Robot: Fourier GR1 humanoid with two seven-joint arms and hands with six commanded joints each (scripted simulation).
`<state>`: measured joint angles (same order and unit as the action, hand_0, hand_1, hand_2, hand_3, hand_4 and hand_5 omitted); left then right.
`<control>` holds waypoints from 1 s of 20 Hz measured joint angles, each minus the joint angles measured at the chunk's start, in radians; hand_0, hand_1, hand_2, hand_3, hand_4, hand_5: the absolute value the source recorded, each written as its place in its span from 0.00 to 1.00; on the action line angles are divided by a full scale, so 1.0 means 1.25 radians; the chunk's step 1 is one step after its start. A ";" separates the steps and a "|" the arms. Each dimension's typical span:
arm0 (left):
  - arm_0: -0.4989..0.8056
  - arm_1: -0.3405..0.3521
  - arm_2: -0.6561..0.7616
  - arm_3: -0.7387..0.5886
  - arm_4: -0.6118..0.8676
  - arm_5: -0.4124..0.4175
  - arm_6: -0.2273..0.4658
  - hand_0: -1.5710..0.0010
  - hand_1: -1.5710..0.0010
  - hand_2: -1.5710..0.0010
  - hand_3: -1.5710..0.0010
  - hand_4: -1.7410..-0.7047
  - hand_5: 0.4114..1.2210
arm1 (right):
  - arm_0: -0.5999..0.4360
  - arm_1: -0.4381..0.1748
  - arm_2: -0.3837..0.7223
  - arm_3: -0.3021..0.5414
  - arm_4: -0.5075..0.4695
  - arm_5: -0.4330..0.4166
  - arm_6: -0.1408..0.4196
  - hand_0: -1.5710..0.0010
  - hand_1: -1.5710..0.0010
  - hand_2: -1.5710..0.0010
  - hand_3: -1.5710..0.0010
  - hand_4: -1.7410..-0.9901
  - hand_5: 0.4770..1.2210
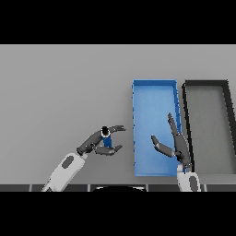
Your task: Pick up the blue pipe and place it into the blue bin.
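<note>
Nearest, the left hand (pixel 98 143) is still open round the blue pipe (pixel 107 138), which is upright on the table (pixel 55 92), left of the blue bin (pixel 154 90), presumably ready for carrying across. The right hand (pixel 177 145) is held over the bin, fingers straight, holding nothing. Beyond lies a dark bin (pixel 205 83) (unused). No writing can be read.

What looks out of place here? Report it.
Nothing stands out. The blue pipe stands upright between the left hand's fingers, beside the blue bin. The right hand hangs open over the bin.
</note>
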<state>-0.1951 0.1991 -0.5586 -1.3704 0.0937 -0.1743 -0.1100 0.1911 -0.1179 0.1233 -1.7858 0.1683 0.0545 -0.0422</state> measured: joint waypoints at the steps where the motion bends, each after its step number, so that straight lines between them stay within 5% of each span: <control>1: 0.003 -0.013 0.002 0.000 0.015 -0.004 -0.003 0.68 0.57 0.53 0.55 0.31 0.55 | -0.004 0.007 0.004 0.000 -0.001 -0.001 -0.001 1.00 1.00 1.00 1.00 0.73 0.17; 4: 0.011 -0.013 -0.008 -0.006 0.003 -0.001 0.006 0.35 0.29 0.27 0.30 0.17 0.77 | 0.003 -0.004 -0.007 0.003 -0.011 0.006 -0.007 1.00 1.00 1.00 1.00 0.73 0.17; 5: -0.002 -0.022 -0.013 0.006 0.004 -0.006 0.004 0.28 0.23 0.22 0.25 0.14 0.82 | -0.015 0.001 -0.009 0.011 -0.010 -0.001 0.014 1.00 1.00 1.00 1.00 0.72 0.17; 8: 0.004 -0.025 -0.031 0.014 -0.014 0.013 -0.064 0.14 0.12 0.11 0.16 0.07 0.91 | -0.001 0.006 0.006 0.014 0.003 0.003 -0.014 1.00 1.00 1.00 1.00 0.73 0.17; 15: -0.002 -0.045 -0.036 -0.090 0.002 0.044 -0.068 0.03 0.02 0.02 0.07 0.02 0.98 | -0.015 -0.008 -0.008 0.016 -0.002 0.003 -0.005 1.00 1.00 1.00 1.00 0.75 0.17; 20: -0.027 -0.048 -0.045 -0.166 0.006 0.048 0.008 0.01 0.01 0.01 0.05 0.01 0.99 | -0.009 -0.003 -0.004 0.014 0.007 -0.002 -0.018 1.00 1.00 1.00 1.00 0.80 0.17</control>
<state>-0.2287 0.1389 -0.6150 -1.5774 0.1013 -0.1144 -0.0997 0.1799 -0.1220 0.1185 -1.7677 0.1765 0.0520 -0.0648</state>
